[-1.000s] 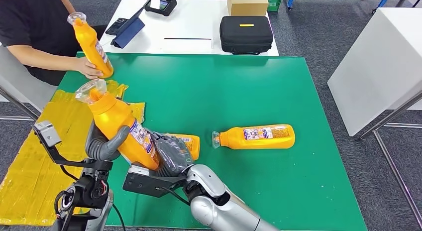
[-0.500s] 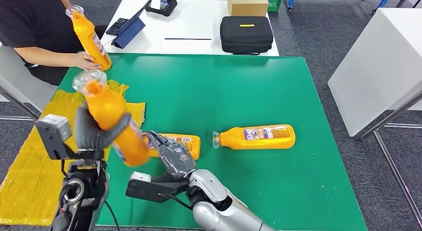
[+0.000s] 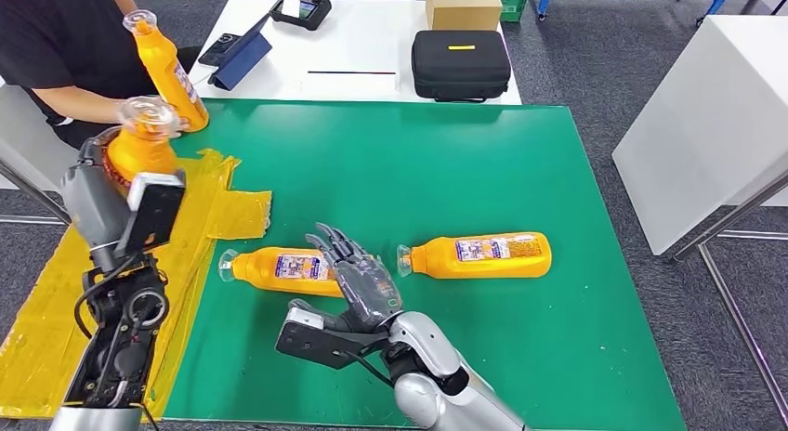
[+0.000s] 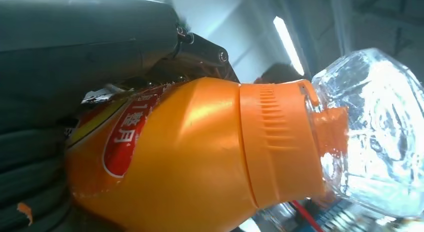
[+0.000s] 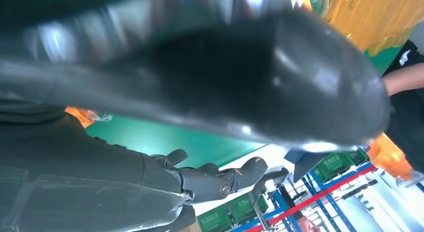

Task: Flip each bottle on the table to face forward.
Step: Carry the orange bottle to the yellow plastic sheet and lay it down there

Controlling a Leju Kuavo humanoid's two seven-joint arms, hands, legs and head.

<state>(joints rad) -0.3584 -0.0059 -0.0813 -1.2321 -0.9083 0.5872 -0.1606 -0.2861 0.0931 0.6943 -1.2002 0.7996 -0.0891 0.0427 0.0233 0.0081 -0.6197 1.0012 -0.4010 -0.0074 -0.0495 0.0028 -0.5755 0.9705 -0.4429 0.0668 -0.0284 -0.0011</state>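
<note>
Bottles lie and stand across the green table (image 3: 483, 171). Raised at the far left, the left hand (image 3: 93, 194) grips an orange bottle (image 3: 137, 150) with its clear faceted cap (image 4: 372, 132) pointing up. The right hand (image 3: 361, 280) is held open above the mat with fingers spread, holding nothing, over the end of a second orange bottle (image 3: 279, 267) lying on its side, label up. A third orange bottle (image 3: 479, 254) lies to the right of that hand. At the far left edge a person's hand (image 3: 190, 124) steadies a fourth orange bottle (image 3: 167, 67) upright. Yellow plastic sheet (image 3: 42, 292) covers the near left.
</note>
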